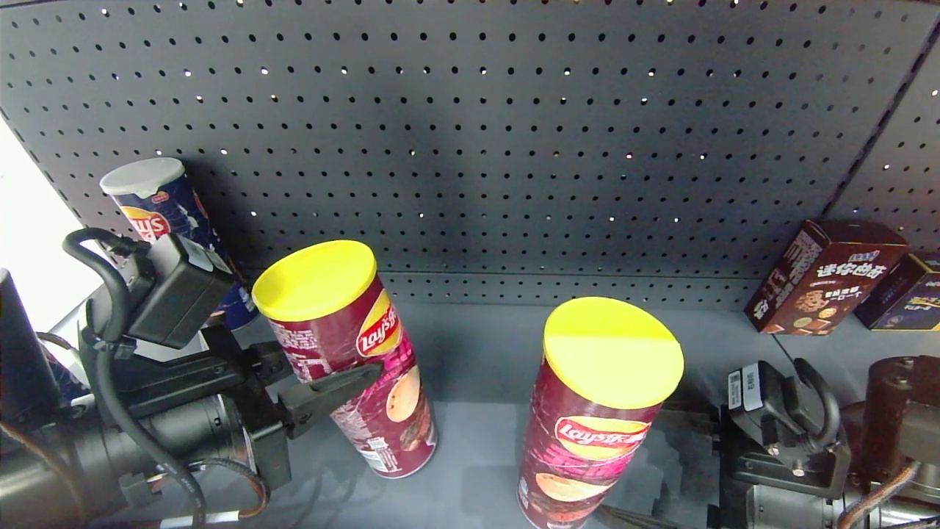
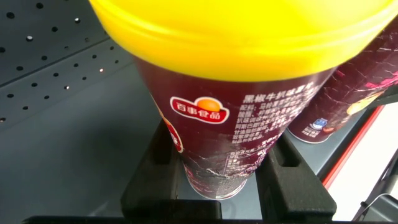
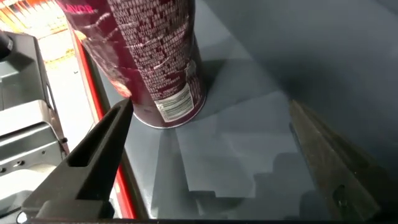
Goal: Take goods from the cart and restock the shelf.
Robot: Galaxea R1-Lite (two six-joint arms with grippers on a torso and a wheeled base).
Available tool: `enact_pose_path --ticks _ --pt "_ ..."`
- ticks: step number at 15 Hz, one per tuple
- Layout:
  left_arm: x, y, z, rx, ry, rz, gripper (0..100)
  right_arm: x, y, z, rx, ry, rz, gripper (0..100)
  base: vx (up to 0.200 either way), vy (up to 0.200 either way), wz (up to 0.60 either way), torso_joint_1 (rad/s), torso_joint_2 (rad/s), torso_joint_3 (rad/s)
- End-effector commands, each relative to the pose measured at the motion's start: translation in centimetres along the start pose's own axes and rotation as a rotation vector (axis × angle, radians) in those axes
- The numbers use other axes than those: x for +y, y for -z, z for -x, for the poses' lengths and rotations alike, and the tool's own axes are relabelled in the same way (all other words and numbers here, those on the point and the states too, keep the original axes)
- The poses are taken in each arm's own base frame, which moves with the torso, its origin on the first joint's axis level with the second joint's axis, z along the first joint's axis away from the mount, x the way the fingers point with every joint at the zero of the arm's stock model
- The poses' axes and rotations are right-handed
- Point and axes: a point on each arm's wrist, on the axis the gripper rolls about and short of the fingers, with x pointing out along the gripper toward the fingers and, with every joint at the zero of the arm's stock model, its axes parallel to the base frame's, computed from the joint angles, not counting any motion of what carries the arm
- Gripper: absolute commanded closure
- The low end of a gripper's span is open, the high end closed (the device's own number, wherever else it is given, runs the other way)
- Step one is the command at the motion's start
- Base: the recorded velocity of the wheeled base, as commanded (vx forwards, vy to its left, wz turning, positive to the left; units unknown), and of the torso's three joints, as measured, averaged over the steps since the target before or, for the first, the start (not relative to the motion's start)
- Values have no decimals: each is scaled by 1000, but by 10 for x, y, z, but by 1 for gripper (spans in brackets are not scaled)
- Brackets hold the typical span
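Progress: partly restocked by the look of it, two cans on the grey metal shelf [image 1: 477, 353], more may be left.
Held can: centre-left maroon cardboard chip can with yellow plastic lid [image 1: 352, 353], looks tilted, base at the shelf floor; left claw [image 2: 224, 165] clamped on its lower body, not yet released.
Placed can: lower-centre maroon chip can with yellow lid [image 1: 595, 419], upright near the front edge; right claw [image 3: 211, 168] spread wide, holding nothing, can just beside one finger.
Around: dark blue chip can with white lid [image 1: 158, 209] upper left, close behind the left claw; brown cardboard snack boxes [image 1: 822, 275] far right.
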Motion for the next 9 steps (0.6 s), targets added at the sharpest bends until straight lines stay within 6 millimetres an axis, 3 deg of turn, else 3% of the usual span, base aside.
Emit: enact_pose_path --ticks 1,5,9 --pt "0 0 0 1 0 0 100 0 -6 3 -32 8 13 0 0 0 0 0 0 0" --pt "0 3 2 9 -1 2 100 3 -39 30 -193 47 80 0 0 0 0 0 0 0" --pt "-1 5 2 12 0 3 100 2 -64 41 -297 71 124 0 0 0 0 0 0 0"
